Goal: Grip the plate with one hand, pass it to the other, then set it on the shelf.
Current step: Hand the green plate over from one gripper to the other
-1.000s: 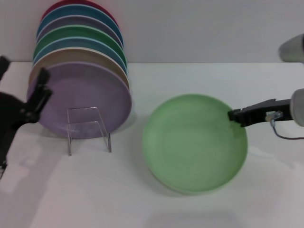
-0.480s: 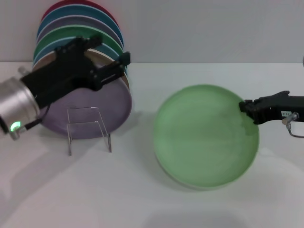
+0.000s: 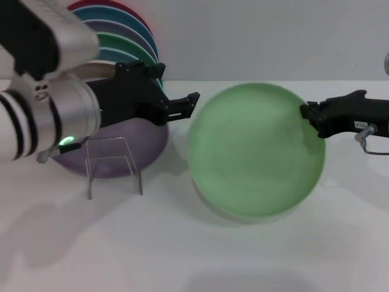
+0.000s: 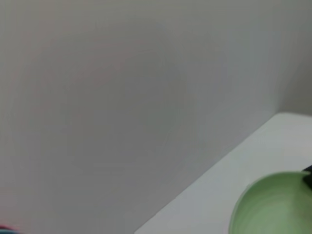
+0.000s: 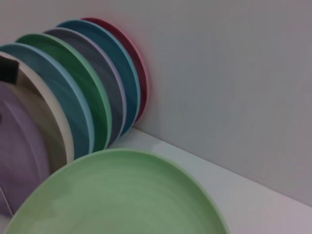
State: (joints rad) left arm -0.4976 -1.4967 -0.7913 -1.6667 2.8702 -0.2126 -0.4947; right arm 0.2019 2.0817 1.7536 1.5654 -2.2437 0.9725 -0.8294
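filling the middle of the head view, the round matte mint-green plate (image 3: 255, 149) hangs tilted above the white table (image 3: 182, 255), its right rim pinched by the slim black right gripper (image 3: 310, 117). the black left gripper on its silver wrist (image 3: 189, 104) has jaws spread beside the left rim. the head and right wrist views show all the racked coloured plates (image 5: 73, 102). the metal wire rack (image 3: 112, 161) stands below. no readable writing.

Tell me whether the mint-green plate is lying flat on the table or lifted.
Lifted and tilted. The plate faces the head camera, held at its rim by the right hand, its shadow on the table below.
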